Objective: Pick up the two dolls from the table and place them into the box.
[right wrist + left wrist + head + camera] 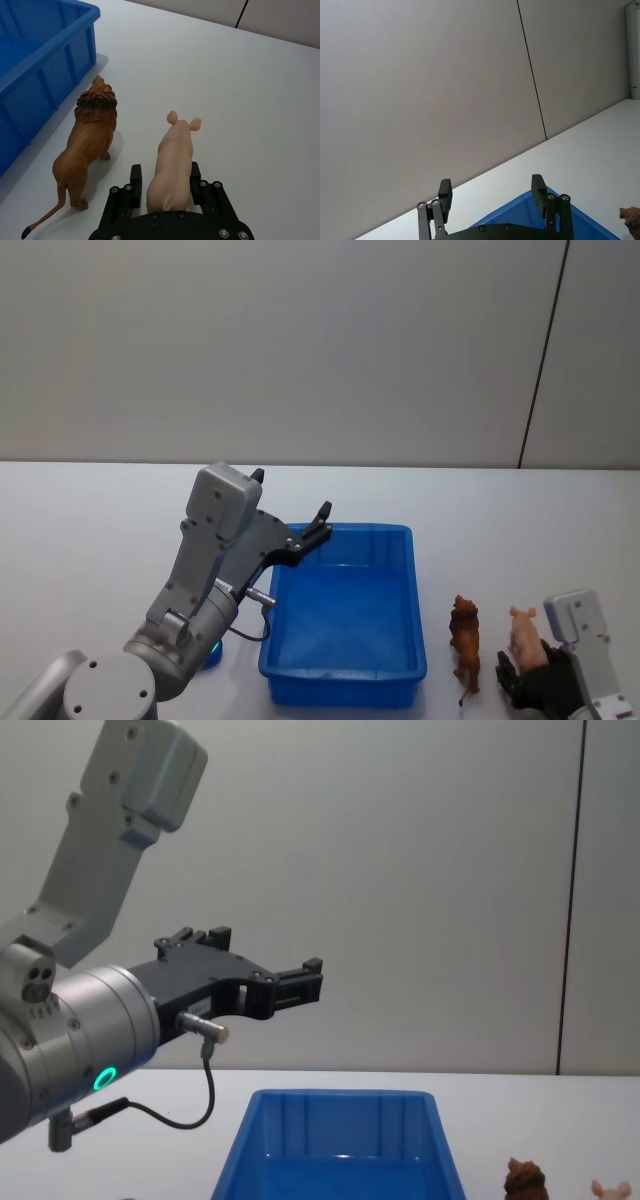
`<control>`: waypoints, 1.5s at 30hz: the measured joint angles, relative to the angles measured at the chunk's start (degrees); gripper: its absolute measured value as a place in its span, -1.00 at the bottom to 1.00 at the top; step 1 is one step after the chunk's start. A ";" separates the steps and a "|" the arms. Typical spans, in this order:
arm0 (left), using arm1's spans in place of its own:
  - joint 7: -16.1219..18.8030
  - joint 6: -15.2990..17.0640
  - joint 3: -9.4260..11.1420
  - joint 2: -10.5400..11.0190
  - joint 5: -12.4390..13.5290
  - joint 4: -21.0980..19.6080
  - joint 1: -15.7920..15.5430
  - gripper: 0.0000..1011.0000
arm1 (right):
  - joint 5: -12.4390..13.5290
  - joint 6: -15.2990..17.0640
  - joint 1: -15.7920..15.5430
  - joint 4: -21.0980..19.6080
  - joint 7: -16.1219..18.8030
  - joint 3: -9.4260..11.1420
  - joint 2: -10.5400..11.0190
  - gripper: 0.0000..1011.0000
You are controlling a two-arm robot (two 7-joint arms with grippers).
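Right of the bright blue plastic bin (pixel 372 531), the right end effector (pixel 165 169), spread, is straddling the pale pink toy pig (pixel 175 155); the left end effector (pixel 292 493) is hovering spread above the bin.

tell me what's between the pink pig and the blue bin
The brown lion figure stands between the pink pig and the blue bin, apart from both; the head and right wrist views show it.

light: bright, even, diffuse, frm above | shadows: soft, faint on surface (pixel 260 90) along box (pixel 45 75) wall & under brown doll (pixel 87 145) beside box | glare: pale sheen on box floor, far end | wall (pixel 300 340) behind box evenly lit grey
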 joint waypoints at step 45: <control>0.00 0.00 0.00 0.00 0.00 0.00 0.00 0.98 | 1.18 -9.52 -1.44 -10.00 7.13 0.86 0.56 -0.27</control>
